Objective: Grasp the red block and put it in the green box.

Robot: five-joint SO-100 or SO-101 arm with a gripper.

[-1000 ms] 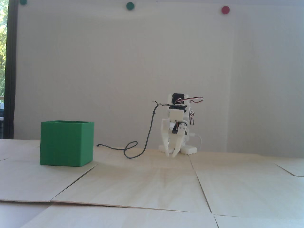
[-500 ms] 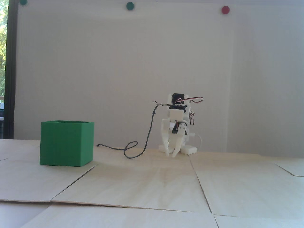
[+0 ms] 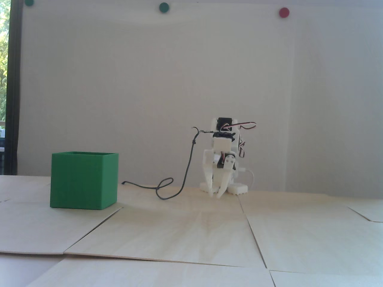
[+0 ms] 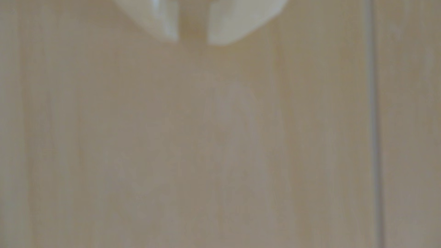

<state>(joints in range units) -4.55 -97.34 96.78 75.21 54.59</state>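
In the fixed view the green box (image 3: pixel 83 180) sits at nine o'clock, well apart from the gripper (image 3: pixel 216 195), whose jaws stand narrowly parted, holding nothing.

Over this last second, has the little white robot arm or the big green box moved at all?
Nothing visibly changed. In the fixed view the white two-finger gripper points down at the pale wooden table, its tips a little apart and empty. The large matte green plastic box stands where it was, and the thin black cable lies the same. No red block shows in either view.
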